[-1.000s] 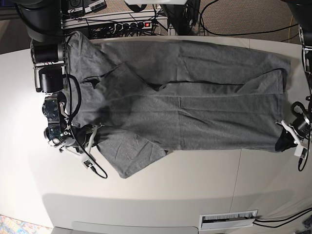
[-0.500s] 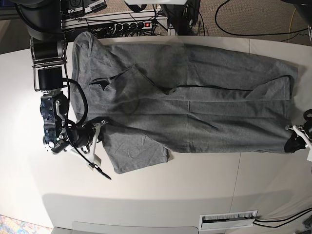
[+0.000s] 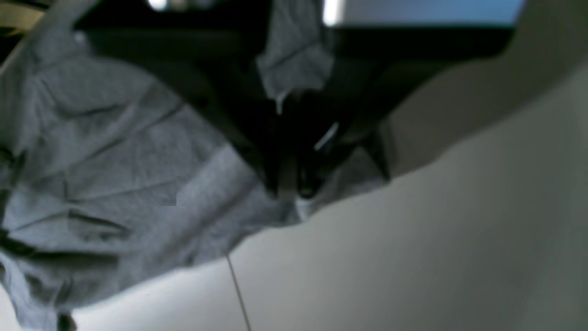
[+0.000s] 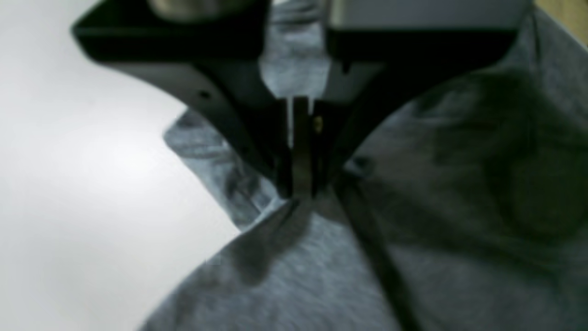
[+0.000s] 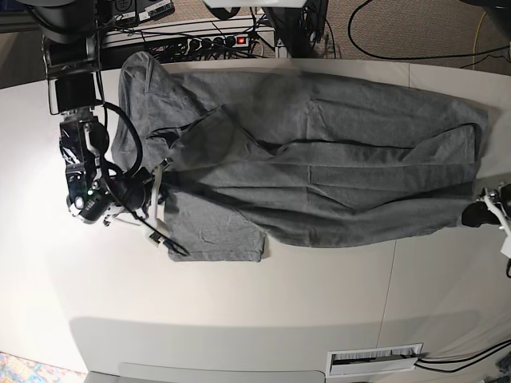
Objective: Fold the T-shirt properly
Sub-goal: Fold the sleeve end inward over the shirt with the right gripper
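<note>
1. Both grippers are clamped on cloth: my right gripper [image 4: 301,184] has its jaws pressed together with a fold of the T-shirt [image 5: 319,167] pinched between the tips.
2. My left gripper [image 3: 294,193] is likewise closed to a narrow slit, gripping the shirt's edge, though that wrist view is blurred.
3. In the base view the right gripper [image 5: 156,195] sits at the picture's left, at the sleeve end of the shirt, with its cable [image 5: 128,152] looping over the cloth.
4. The left gripper [image 5: 479,214] is at the picture's far right, at the shirt's lower corner, partly cut off by the frame.
5. The shirt lies stretched lengthwise across the table [image 5: 239,319], from my right arm to my left one, near the table's far edge.
6. One sleeve [image 5: 215,235] lies flat towards the near side, just beside my right gripper.
7. Long creases run along the body of the shirt, and a flap is folded over near the collar end.
8. In the left wrist view the cloth [image 3: 115,174] is wrinkled and spreads to the left of the jaws, with bare table [image 3: 436,257] on the right.
9. In the right wrist view grey cloth [image 4: 459,207] fills the right and bottom, with bare table [image 4: 92,184] on the left.
10. A power strip [image 5: 211,40] lies beyond the table's far edge.
</note>
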`<state>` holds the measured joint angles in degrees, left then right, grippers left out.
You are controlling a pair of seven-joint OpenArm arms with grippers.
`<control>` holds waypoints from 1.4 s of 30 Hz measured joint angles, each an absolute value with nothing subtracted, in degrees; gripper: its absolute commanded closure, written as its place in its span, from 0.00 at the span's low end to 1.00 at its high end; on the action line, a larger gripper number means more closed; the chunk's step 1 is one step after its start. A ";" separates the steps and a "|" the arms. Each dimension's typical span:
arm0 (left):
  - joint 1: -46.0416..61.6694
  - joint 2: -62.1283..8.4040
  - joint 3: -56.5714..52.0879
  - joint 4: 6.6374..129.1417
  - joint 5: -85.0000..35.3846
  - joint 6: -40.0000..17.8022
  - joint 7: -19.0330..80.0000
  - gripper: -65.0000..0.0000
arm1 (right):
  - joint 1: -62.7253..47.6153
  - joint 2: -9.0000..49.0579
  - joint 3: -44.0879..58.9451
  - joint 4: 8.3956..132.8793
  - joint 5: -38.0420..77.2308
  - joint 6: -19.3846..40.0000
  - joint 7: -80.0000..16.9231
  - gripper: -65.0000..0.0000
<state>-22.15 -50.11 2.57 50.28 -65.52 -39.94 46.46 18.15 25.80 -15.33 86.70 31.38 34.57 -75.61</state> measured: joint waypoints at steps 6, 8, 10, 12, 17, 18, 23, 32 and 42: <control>-22.04 -53.25 2.57 50.30 -72.36 -39.94 54.98 1.00 | 11.22 25.82 -8.23 93.21 31.40 34.57 -74.06 1.00; -21.61 -54.19 2.57 50.39 -74.00 -40.01 55.66 1.00 | 9.06 25.74 -5.32 95.46 31.44 34.57 -73.43 1.00; -20.58 -54.98 2.57 50.41 -74.76 -40.01 56.23 1.00 | 7.03 25.71 -2.87 97.08 31.59 34.57 -73.25 1.00; -18.79 -55.29 2.57 50.41 -75.11 -40.01 56.64 1.00 | 4.58 25.71 -0.91 98.41 31.51 34.57 -73.28 1.00; -13.91 -55.29 2.57 50.68 -77.34 -40.05 56.84 1.00 | 0.30 25.69 3.18 101.10 31.59 34.59 -73.21 1.00; -12.97 -55.29 2.57 50.78 -77.45 -40.05 56.77 1.00 | -0.21 25.69 4.01 101.69 31.59 34.59 -73.19 1.00; -8.47 -55.27 2.57 52.01 -80.31 -40.05 59.42 1.00 | -2.37 27.70 5.48 103.28 31.62 34.70 -72.99 1.00; -3.36 -55.27 2.57 54.24 -80.64 -40.05 59.55 1.00 | -2.26 30.44 5.76 103.31 31.40 34.59 -73.03 1.00; -2.87 -55.24 2.57 54.24 -68.93 -39.94 46.24 0.85 | -3.16 30.44 5.78 103.31 31.40 34.59 -71.64 1.00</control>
<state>-2.87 -55.24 2.57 54.24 -68.93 -39.94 46.24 -3.16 30.44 5.78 103.31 31.40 34.59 -71.64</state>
